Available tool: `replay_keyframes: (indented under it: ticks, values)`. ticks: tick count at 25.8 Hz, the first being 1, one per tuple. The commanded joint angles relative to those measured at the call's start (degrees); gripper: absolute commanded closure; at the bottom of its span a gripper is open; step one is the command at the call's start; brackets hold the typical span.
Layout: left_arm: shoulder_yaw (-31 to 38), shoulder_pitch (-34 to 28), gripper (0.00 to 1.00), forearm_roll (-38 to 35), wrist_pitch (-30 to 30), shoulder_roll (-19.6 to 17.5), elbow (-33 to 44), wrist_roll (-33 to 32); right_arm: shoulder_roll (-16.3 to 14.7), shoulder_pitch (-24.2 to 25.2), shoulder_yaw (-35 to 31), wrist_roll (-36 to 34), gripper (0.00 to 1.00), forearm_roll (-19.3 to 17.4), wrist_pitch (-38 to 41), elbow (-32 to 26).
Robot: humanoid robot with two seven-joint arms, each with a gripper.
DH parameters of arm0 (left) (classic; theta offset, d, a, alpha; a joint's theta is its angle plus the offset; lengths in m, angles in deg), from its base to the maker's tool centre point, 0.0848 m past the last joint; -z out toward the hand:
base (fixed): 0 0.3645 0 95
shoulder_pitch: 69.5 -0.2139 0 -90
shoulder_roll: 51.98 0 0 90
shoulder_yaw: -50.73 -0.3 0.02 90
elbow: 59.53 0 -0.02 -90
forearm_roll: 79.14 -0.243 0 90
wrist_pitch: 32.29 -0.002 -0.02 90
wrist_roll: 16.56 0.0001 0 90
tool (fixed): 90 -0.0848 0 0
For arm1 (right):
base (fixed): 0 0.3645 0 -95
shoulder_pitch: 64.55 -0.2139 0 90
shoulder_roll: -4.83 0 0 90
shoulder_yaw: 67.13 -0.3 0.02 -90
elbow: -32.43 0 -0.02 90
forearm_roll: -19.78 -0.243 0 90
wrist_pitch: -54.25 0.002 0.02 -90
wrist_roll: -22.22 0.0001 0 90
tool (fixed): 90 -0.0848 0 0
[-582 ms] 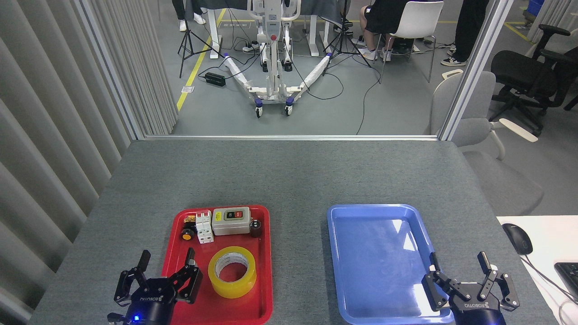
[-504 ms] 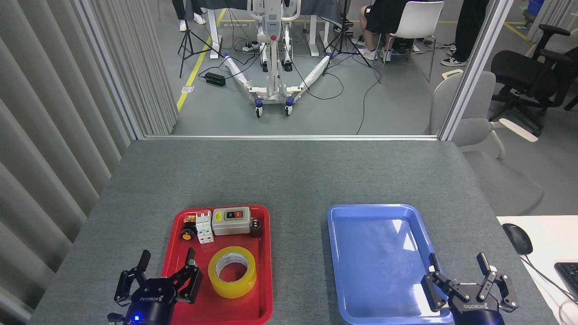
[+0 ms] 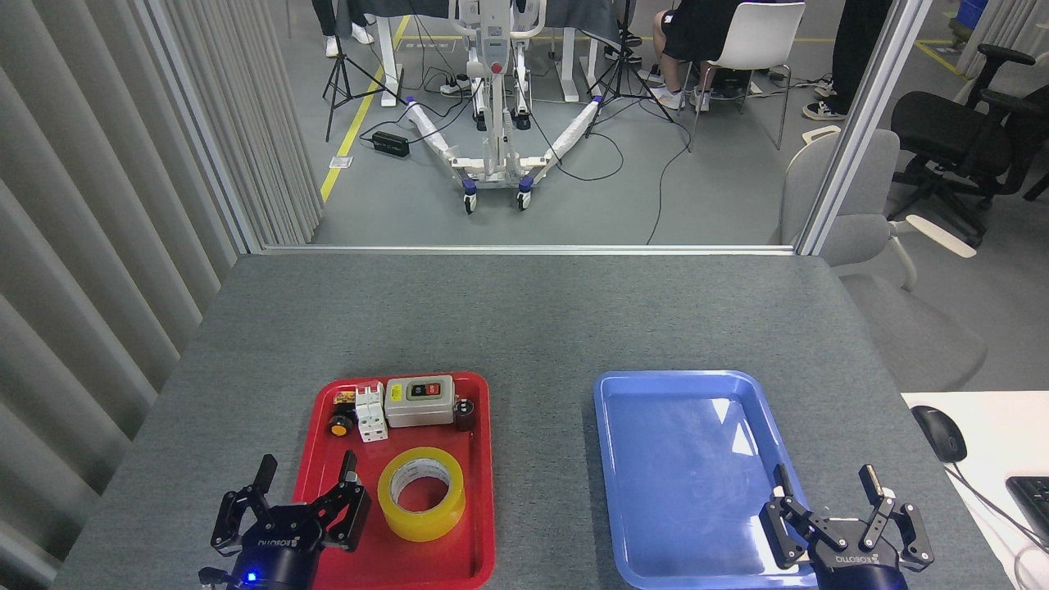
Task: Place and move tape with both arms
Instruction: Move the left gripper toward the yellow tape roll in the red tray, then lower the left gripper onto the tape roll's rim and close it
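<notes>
I see the tape lying flat, core hole up, in the near half of the red tray, which sits on the left part of the grey table.

The far end of the red tray holds a row of small parts: an orange-capped button, a white breaker block, a grey switch box with one dark and one red key, and a small dark cylinder. The tape lies just near of this row and apart from it.

My left hand sits at the near left corner of the red tray, just beside the tape and not touching it. Its fingers are spread wide and hold nothing; one finger stands over the tray, the other outside it. A blue light shows on its body.

The blue tray lies to the right of the red one, well apart.

My right hand is at the near right corner of the blue tray, its fingers likewise spread wide and empty, far from the tape
</notes>
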Motion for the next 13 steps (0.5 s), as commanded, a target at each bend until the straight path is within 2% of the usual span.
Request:
replay_keyframes:
  ticks: [1,9,13]
  values:
    - [-0.27,0.47,0.00,0.00,-0.01,0.10,-0.17,0.01,-0.03,0.00,0.02,-0.09,0.00,0.01,0.01,0.02]
    - [-0.27,1.96,0.00,-0.09,-0.18,0.36,-1.76,0.18,0.05,0.00,-0.16,-0.18,0.00,0.01,0.01,0.02]
    - [-0.18,9.26,0.00,-0.62,-1.06,0.28,-9.75,2.03,0.05,0.00,-0.16,-0.18,0.00,0.01,0.01,0.20]
